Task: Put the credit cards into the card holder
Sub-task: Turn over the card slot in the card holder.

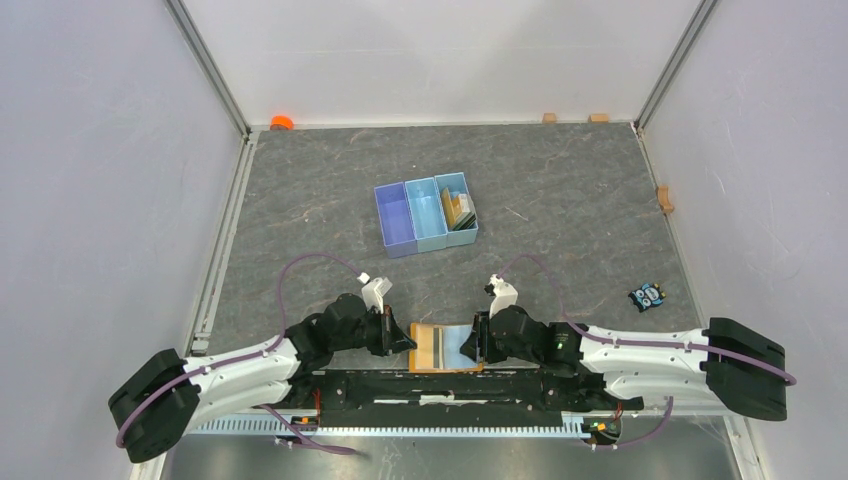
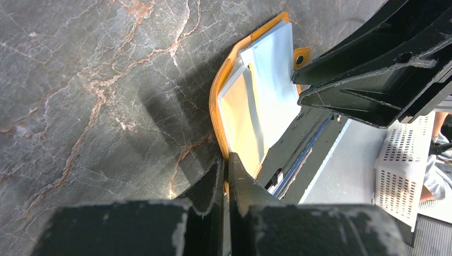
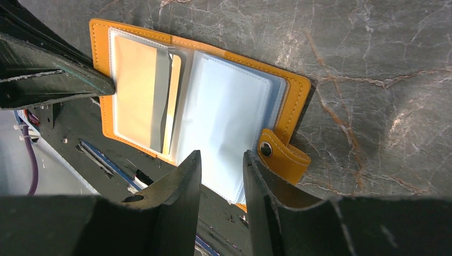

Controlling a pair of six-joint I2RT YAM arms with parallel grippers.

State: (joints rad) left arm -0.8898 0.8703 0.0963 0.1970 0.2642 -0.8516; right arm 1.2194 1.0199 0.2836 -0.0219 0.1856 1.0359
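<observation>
We see the card holder (image 1: 445,347) lying open at the near edge of the worktop (image 1: 560,200); our left tool (image 2: 226,169) pinches its left cover, our right tool (image 3: 221,160) stands part-open at its blue page; credit cards (image 1: 460,208) sit in the tray (image 1: 395,222)

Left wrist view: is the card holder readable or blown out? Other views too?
Left wrist: card holder sleeves washed near white, hard shadow on the table beside it, left gripper dark in the foreground. Right wrist: stitching sharp, mild sheen on the sleeves. Top external: even light, no glare, card holder small.
</observation>
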